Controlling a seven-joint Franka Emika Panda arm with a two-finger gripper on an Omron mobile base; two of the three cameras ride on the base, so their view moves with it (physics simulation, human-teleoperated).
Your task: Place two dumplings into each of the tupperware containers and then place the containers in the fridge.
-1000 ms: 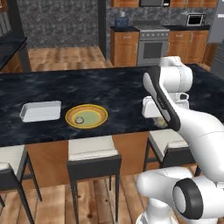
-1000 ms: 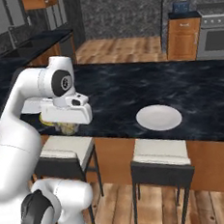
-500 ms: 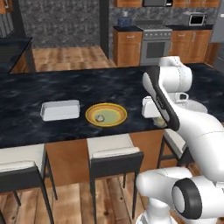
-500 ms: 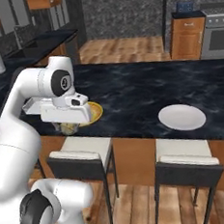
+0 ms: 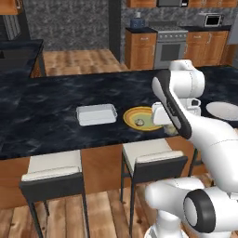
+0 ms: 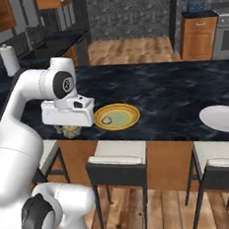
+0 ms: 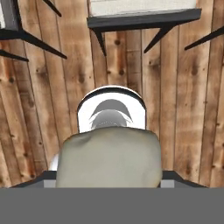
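A long black speckled stone counter (image 5: 42,116) crosses a wood-floored kitchen, with cushioned stools (image 5: 151,160) tucked under its near edge. Left of the round yellow-rimmed green plate (image 5: 142,117), which carries one wrinkled dumpling (image 5: 139,122), lies an empty white tupperware container (image 5: 96,114). Off the counter's edge beside the plate, the end effector (image 6: 72,130) is clamped on another beige dumpling (image 7: 109,157).

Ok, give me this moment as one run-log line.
gripper: shut on held dumpling | place: past counter near edge, over floor | green plate: one plate dumpling | tupperware container: empty
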